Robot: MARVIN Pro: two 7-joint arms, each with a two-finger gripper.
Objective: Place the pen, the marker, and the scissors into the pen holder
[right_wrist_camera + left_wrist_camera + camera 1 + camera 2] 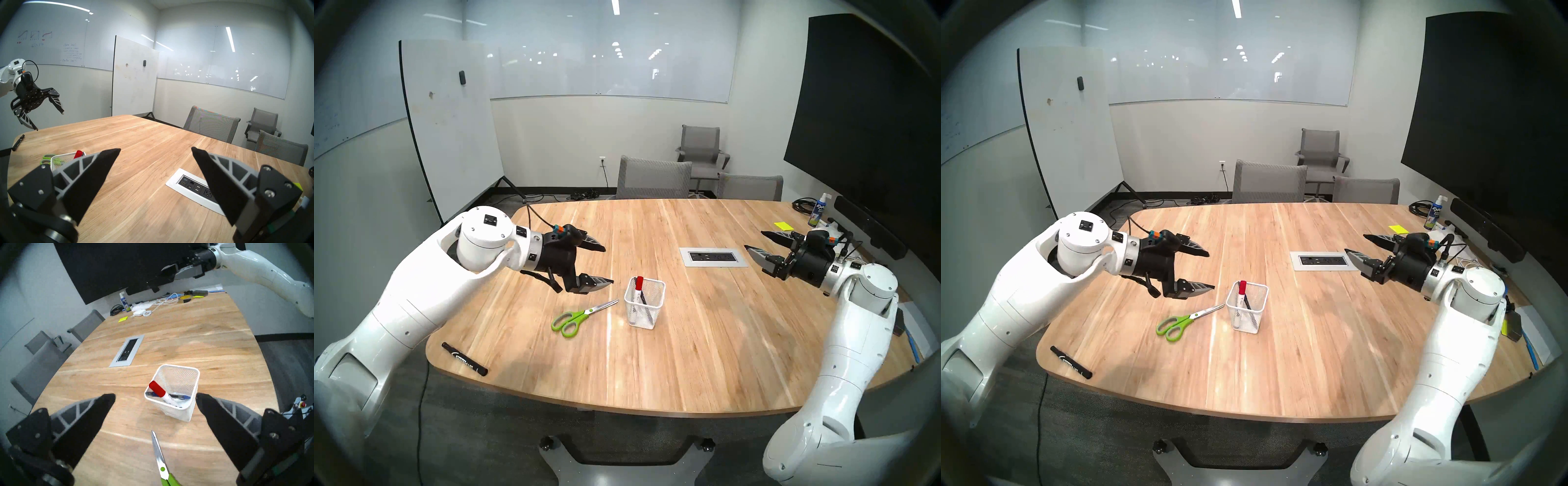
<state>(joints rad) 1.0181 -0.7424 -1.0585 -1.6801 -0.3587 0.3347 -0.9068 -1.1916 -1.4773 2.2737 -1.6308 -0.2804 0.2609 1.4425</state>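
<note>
Already the pen [182,397] and a red-capped marker [158,390] stand in the pen holder [644,322]; both grippers gape empty, so next the left gripper [607,265] must descend onto the scissors [577,317]

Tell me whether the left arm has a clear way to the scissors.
Probably yes. The scissors lie flat on the table, just below the open, empty left tool; nothing lies between them, and the pen holder stands clear to their right.
</note>
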